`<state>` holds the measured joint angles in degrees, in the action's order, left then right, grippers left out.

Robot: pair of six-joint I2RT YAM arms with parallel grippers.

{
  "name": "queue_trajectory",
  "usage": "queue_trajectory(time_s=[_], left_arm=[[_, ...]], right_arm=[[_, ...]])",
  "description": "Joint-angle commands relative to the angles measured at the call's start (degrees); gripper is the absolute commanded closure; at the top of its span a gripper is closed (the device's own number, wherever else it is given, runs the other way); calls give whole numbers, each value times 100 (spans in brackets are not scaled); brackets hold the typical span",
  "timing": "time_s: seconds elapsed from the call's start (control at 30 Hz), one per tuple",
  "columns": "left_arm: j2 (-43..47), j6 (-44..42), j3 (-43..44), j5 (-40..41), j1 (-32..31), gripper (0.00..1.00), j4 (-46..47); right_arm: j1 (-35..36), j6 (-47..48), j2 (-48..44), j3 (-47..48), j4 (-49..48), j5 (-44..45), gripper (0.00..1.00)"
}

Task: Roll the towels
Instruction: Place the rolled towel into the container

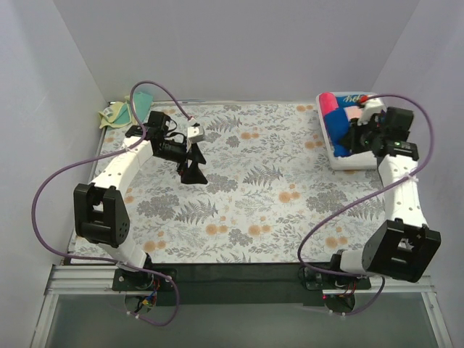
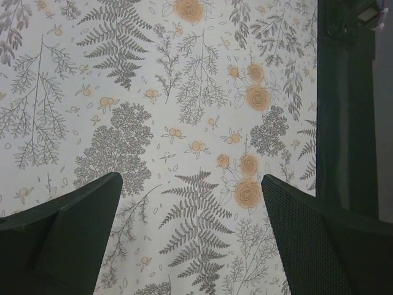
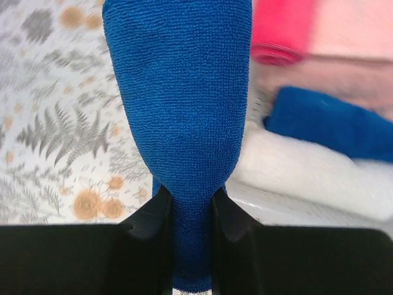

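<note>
Towel, blue, sits clamped in the right tool by the far-right tray. Left tool gapes above the bench.

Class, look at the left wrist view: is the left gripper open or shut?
Open. The left gripper has its fingers wide apart, with only the floral tablecloth between them.

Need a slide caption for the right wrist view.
Right end effector pinching a blue towel at the white bin.

Blue towel: plain, bunched narrow where the right gripper pinches it. Yellow towel: teal patch, crumpled at the table's far-left corner.
</note>
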<state>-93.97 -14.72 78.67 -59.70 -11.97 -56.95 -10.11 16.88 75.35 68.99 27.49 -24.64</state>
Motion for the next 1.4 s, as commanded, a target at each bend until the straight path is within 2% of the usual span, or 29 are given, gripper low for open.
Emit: queue_trajectory(time_s=[0.0, 0.13, 0.27, 0.4, 0.47, 0.63, 1.1, 1.27, 1.37], left_arm=[[370, 259, -229, -340, 1, 8, 272], [485, 303, -432, -376, 1, 7, 368], [485, 251, -511, -358, -7, 7, 316], [485, 250, -546, -375, -7, 7, 360], [450, 259, -581, -367, 1, 7, 404], [327, 172, -608, -375, 1, 7, 281], [450, 145, -845, -349, 1, 7, 360], [424, 171, -845, -393, -7, 7, 404], [406, 215, -845, -419, -7, 7, 421]], right_arm=[[-851, -1315, 330, 509, 240, -602, 99], [-1055, -1847, 577, 782, 188, -549, 99], [-1055, -1364, 1006, 1150, 196, -463, 99], [-984, -925, 1438, 1415, 231, 598, 99], [-941, -801, 1700, 1494, 240, 662, 99], [-730, -458, 2475, 2380, 1143, 750, 99], [-62, -581, 3082, 2496, 1778, 1936, 99], [-26, -669, 3353, 2742, 1857, 2069, 99], [-18, -774, 3564, 2970, 1866, 1841, 99]])
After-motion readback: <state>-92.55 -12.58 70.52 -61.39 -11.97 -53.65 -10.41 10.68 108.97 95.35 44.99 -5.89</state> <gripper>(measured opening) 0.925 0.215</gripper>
